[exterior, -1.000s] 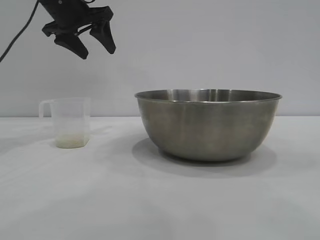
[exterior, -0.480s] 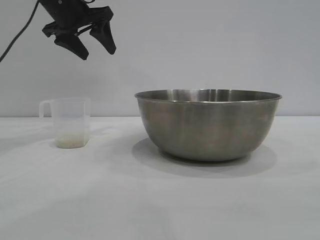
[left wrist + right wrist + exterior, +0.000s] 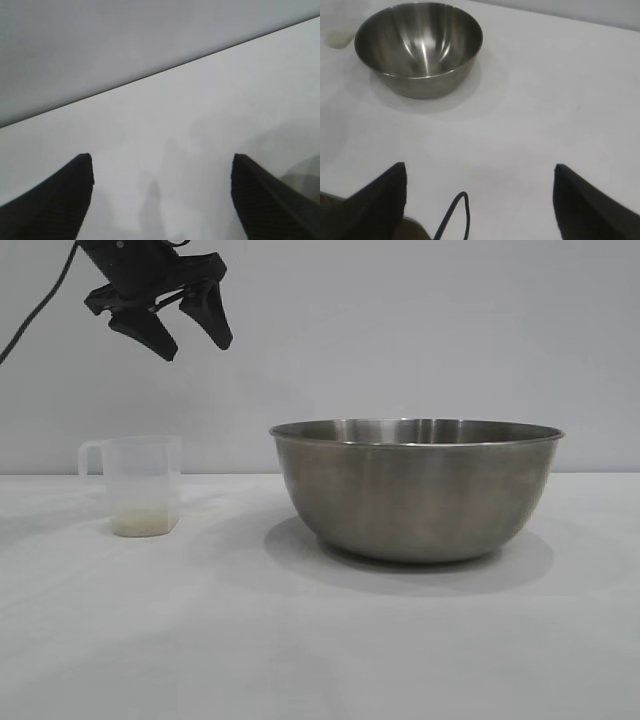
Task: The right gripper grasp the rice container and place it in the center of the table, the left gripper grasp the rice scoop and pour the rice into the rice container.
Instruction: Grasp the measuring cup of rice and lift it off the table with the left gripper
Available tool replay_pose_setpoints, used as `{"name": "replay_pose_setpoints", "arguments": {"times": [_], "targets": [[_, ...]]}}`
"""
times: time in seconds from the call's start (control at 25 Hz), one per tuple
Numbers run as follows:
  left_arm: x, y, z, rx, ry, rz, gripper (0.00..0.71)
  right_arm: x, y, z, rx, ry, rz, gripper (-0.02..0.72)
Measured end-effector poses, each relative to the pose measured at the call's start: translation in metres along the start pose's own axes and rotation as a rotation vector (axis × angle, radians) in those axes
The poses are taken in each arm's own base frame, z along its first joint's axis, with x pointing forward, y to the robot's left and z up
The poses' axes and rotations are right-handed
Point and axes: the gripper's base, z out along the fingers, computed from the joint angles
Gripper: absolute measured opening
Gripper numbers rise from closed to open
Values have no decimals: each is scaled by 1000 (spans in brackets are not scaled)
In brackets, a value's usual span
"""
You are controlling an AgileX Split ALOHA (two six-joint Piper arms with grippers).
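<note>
The rice container point(image 3: 415, 495), a large steel bowl, stands on the white table point(image 3: 300, 640) right of centre; it also shows in the right wrist view as an empty bowl point(image 3: 420, 45), far from my right gripper point(image 3: 480, 167), which is open and holds nothing. The rice scoop point(image 3: 145, 485), a small translucent cup with a side handle, stands upright at the left with a thin layer of rice point(image 3: 143, 525) at its bottom. My left gripper point(image 3: 195, 347) hangs high above and slightly right of the scoop, open and empty. The left wrist view shows its spread fingers point(image 3: 162, 160) over bare table.
A plain grey wall runs behind the table. A thin black cable loop point(image 3: 460, 215) shows between the right gripper's fingers. White tabletop lies in front of the bowl and between bowl and scoop.
</note>
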Motion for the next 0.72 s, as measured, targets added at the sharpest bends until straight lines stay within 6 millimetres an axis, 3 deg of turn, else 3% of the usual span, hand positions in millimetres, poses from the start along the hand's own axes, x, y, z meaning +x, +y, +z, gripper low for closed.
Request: {"name": "replay_pose_setpoints", "arguments": {"times": [0.44,0.72], "targets": [[-26,-9,-36,0,-96,50,517,0,0,0,3,1,5,552],[-33,-13,-48,16,-121,39,517,0,0,0,5,1,8,552]]}}
